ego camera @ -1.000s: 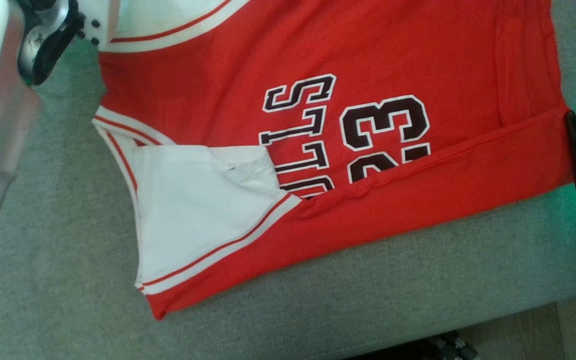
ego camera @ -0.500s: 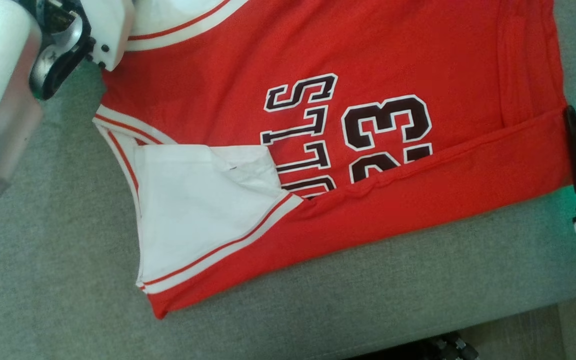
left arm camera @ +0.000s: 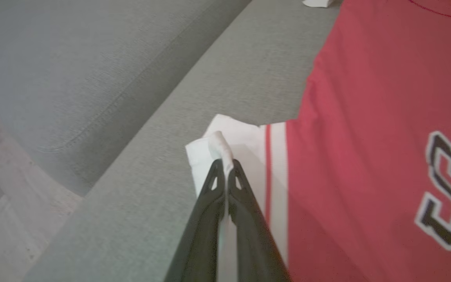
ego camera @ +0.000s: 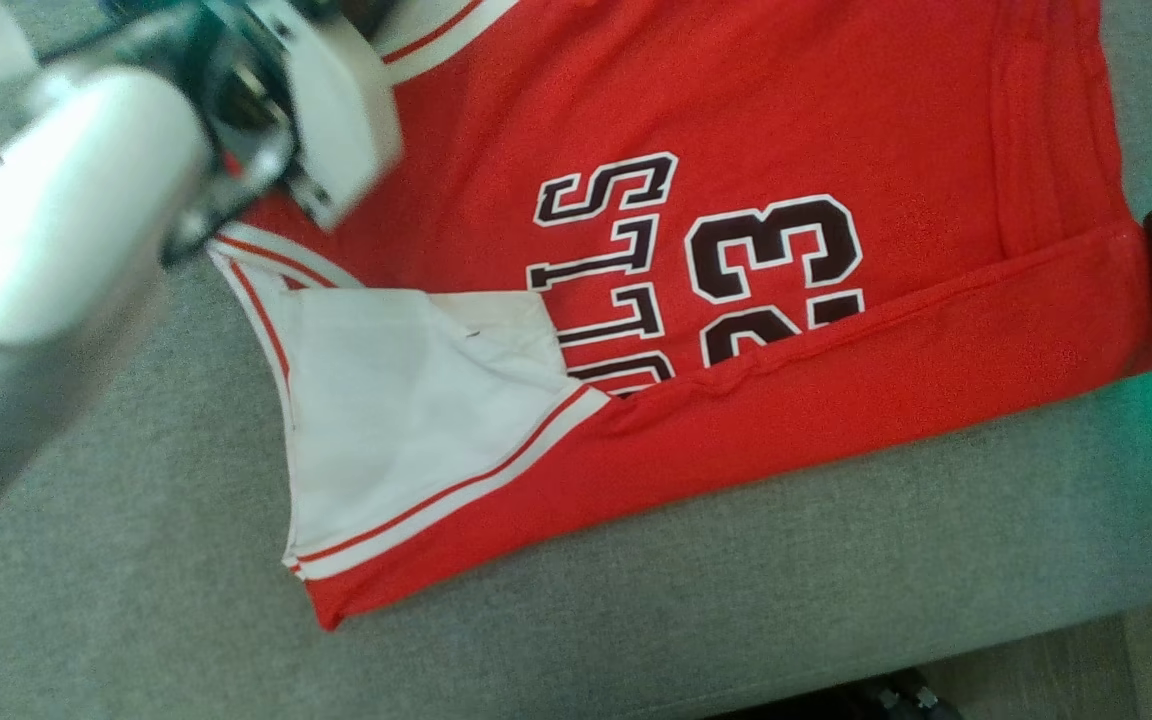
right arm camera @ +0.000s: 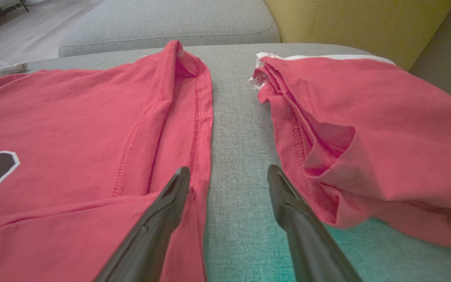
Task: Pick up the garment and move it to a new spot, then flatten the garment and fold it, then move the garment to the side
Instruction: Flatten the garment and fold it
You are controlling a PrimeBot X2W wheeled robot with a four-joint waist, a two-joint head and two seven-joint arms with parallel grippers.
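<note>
the jersey (ego camera: 836, 120) lies spread on the grey sofa seat (ego camera: 736, 600), across the upper and middle part of the head view. its near edge is folded over into a long red band. a white lining panel with red-and-white striped trim shows at centre left.

writing: a dark block number "23" outlined in white, beside block letters reading "lls". the lower characters are partly covered by the folded band.

material: red knit cloth with stitched hems. the sofa has a coarse grey weave.

left hand (left arm camera: 224, 166): fingers together, clamped on a bunched white corner of the jersey at the centre of the left wrist view, next to the striped trim.

right hand (right arm camera: 229, 176): fingers apart, holding nothing, at the lower centre of the right wrist view. one finger stands in front of the jersey's hem, the other over bare sofa.

a second red garment (right arm camera: 386, 129) lies rumpled at the right of that view, apart from the jersey. a yellow cushion (right arm camera: 347, 19) sits behind it.
</note>
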